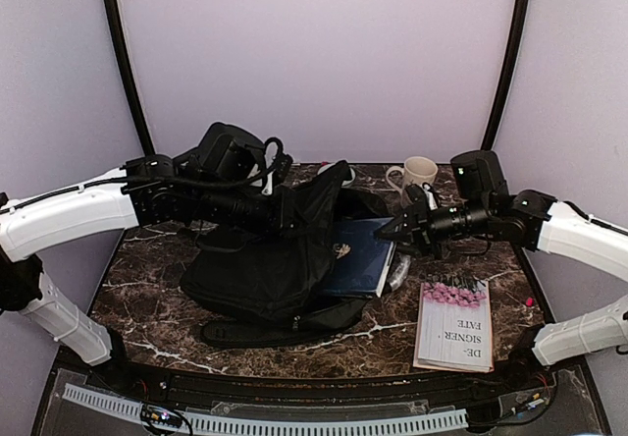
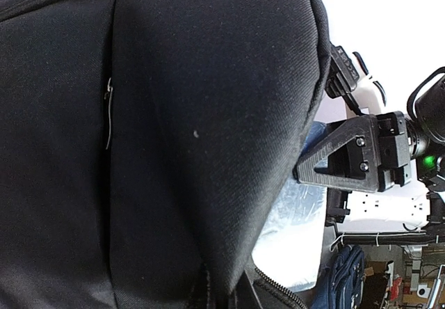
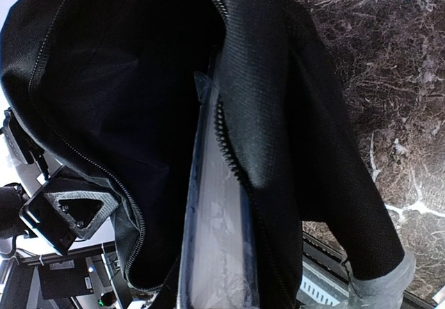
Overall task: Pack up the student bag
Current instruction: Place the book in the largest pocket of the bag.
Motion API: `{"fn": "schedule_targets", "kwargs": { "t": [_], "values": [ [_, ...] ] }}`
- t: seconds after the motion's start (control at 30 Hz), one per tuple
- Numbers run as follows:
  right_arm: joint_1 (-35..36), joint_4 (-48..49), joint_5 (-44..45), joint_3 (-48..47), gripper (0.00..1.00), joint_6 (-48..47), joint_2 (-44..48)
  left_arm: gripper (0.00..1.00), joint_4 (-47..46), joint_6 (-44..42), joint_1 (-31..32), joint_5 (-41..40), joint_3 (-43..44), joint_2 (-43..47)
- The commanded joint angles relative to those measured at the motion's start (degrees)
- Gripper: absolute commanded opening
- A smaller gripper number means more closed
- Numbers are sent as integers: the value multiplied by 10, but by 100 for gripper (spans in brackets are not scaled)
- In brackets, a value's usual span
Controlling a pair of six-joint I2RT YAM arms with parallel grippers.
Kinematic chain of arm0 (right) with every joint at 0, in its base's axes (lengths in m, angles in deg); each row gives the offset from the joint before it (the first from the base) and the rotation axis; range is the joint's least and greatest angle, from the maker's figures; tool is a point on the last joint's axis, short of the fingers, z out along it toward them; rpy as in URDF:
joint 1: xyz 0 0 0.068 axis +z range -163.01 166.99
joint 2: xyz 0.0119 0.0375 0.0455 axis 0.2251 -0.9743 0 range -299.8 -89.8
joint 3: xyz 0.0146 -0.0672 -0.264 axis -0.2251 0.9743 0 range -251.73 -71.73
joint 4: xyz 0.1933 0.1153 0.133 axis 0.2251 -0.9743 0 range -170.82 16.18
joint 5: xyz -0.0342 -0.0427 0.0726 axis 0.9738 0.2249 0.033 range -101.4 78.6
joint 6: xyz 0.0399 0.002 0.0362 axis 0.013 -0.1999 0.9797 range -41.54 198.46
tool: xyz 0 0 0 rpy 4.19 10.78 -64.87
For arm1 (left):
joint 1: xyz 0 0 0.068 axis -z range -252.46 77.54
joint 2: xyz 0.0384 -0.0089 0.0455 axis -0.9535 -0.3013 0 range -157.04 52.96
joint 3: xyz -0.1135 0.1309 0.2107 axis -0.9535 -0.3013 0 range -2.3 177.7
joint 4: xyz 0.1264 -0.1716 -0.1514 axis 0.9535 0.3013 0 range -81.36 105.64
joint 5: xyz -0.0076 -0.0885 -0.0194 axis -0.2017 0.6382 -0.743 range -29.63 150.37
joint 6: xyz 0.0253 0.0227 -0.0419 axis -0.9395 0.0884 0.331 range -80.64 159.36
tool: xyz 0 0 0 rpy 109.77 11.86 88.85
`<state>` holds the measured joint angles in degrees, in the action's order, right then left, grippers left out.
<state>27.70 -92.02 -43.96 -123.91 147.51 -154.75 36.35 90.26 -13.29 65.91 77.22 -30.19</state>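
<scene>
Our left pincer point(image 1: 289, 196) pinches the bag point(image 1: 257, 271) open. We should hold it high and push the book point(image 1: 359, 251) in toward 9 o'clock. The right pincer point(image 1: 394, 229) grips the book.

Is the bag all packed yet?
Not yet. Done: the bag is open, its flap held up by the left gripper. In hand: the blue notebook is partway in, with the right gripper holding it. Left: the book and mug sit outside.
</scene>
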Motion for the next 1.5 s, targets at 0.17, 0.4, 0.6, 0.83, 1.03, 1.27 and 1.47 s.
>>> {"fn": "schedule_targets", "kwargs": {
  "t": [0.17,0.4,0.6,0.83,1.03,1.27,1.47],
  "values": [
    [12,37,-22,-46,22,-5,-11,0,-26,8,4,-19,-14,38],
    [13,33,-15,-52,43,-4,-12,0,-26,18,3,-22,-19,36],
    [13,2,7,-60,48,-17,-2,0,-14,30,3,-34,-26,45],
    [15,-37,30,-78,47,-37,-14,0,-76,97,3,-14,-63,79],
    [17,-11,27,-80,39,-32,-24,0,-137,121,-6,3,-82,100],
    [30,-32,41,-80,39,-43,-27,0,-233,150,-16,30,-104,117],
    [33,-51,60,-76,39,-58,-16,0,-165,120,-20,16,-63,104]
  ]
}}
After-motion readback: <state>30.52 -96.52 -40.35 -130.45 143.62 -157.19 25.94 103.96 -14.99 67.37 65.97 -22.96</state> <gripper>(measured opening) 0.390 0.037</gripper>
